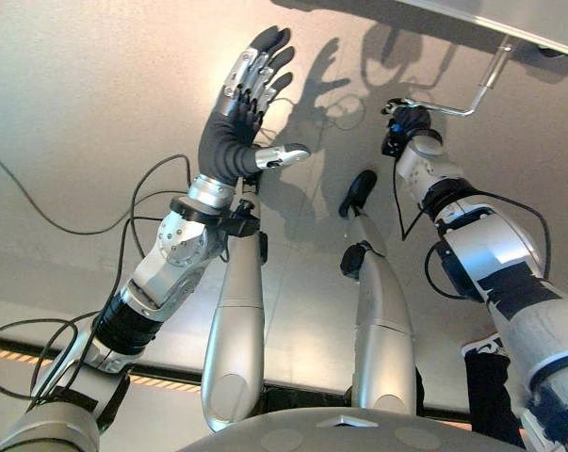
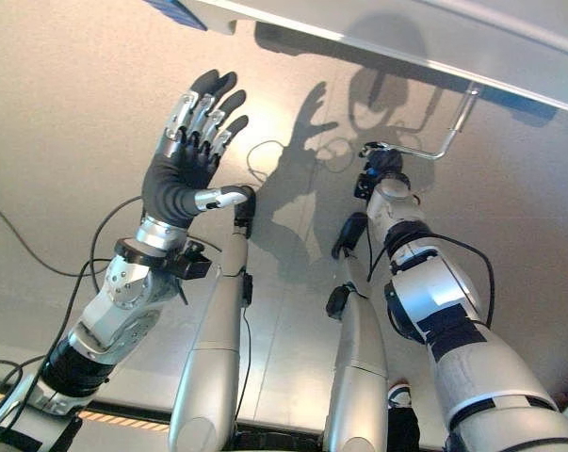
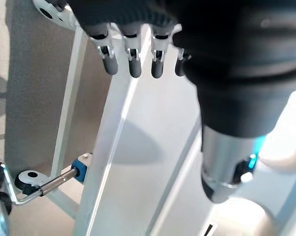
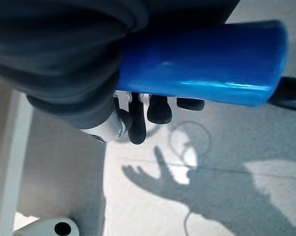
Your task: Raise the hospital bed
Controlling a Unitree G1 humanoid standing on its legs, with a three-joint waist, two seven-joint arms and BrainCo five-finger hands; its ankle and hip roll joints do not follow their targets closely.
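Fingers [image 4: 138,123] of the right hand [image 1: 408,127] are wrapped round the blue crank grip [image 4: 201,61], at about one o'clock below the bed [image 2: 397,38]. Left hand [image 1: 251,89], at eleven o'clock, is spread, empty. Cranking looks under way; how far raised, I cannot tell. No containers.
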